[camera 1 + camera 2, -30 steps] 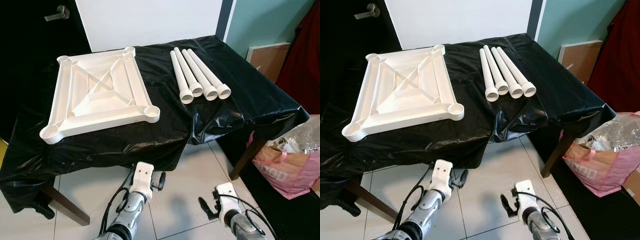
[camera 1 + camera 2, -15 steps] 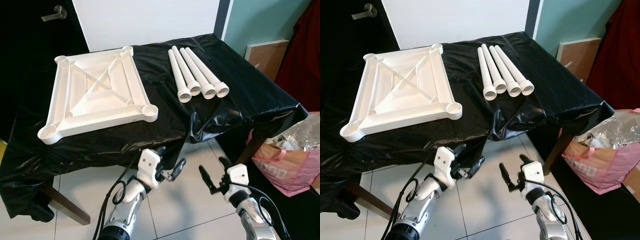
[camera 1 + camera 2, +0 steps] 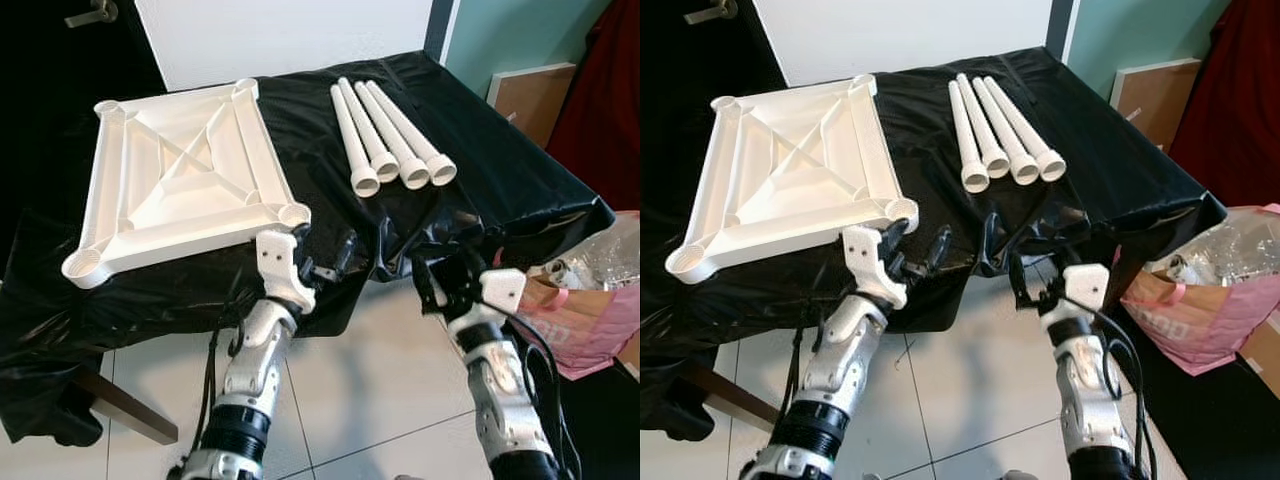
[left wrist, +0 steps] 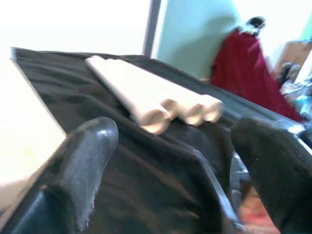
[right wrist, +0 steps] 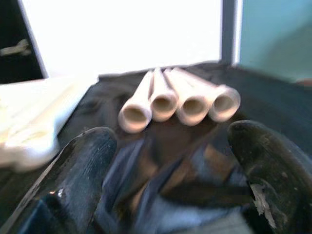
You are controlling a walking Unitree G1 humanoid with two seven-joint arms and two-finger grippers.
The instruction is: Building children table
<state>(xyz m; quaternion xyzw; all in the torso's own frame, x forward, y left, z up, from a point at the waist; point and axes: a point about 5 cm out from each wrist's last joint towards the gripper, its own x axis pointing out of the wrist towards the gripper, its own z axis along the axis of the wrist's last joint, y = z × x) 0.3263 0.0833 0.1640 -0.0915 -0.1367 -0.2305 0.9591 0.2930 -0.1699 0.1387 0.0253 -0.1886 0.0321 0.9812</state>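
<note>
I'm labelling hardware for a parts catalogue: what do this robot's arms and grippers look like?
Both arms are silver metal, jointed in segments, with black ribbed collars near the elbows and black cables looping loosely beside the forearms. Each wrist carries a white plastic housing. The left gripper and the right gripper each have two long black fingers with rounded, glossy tips; no markings can be made out.

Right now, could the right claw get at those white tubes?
Probably yes: the right claw is open at the table's edge, facing the tubes, with only black cloth between.
</note>
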